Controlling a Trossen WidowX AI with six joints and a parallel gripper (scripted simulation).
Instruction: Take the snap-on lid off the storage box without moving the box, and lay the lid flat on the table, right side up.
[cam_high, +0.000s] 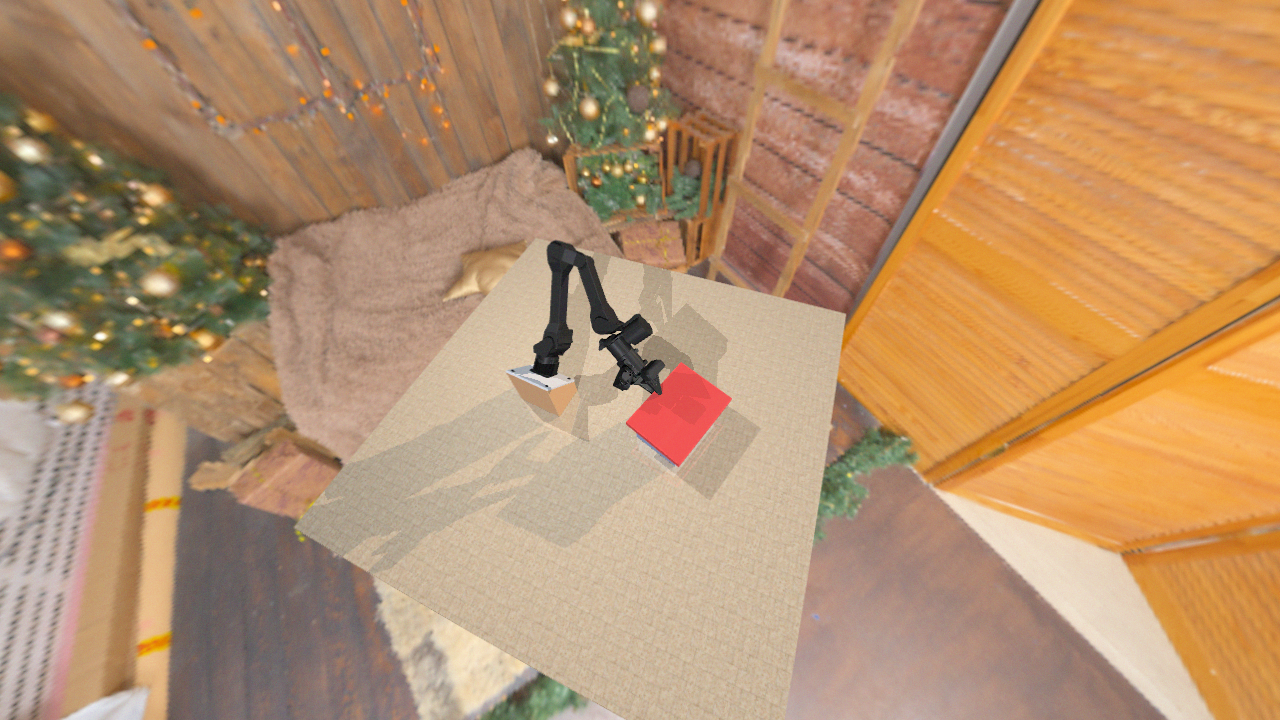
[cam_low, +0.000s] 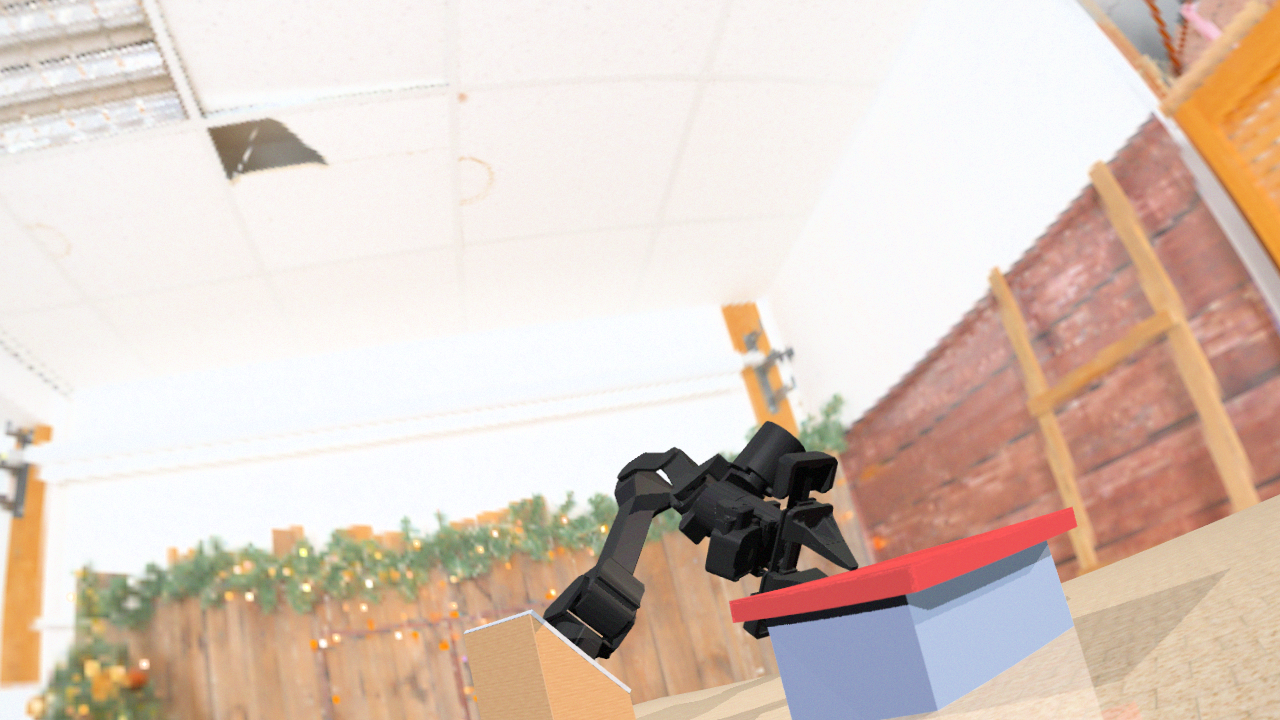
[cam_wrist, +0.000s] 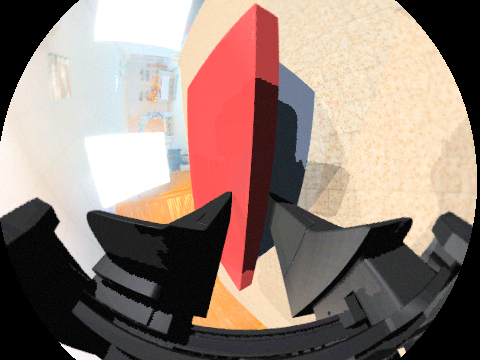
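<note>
The red lid (cam_high: 684, 420) (cam_low: 948, 561) (cam_wrist: 220, 125) sits on top of the blue-grey storage box (cam_low: 850, 667) (cam_wrist: 299, 92), right side up. My gripper (cam_high: 657, 386) (cam_wrist: 250, 198) is shut on the lid's edge nearest the arm. In the wrist view one finger lies over the lid's top face and the other under its overhanging rim. In the exterior view one fingertip rests on the lid's top and the other finger is mostly hidden behind the lid. The box is largely covered by the lid in the top view.
The arm stands on a wooden wedge-shaped base (cam_high: 546, 395) (cam_low: 510, 671), left of the box in the top view. The tan table (cam_high: 662, 582) extends in front of the box, with its right edge (cam_high: 825, 429) some way past the box.
</note>
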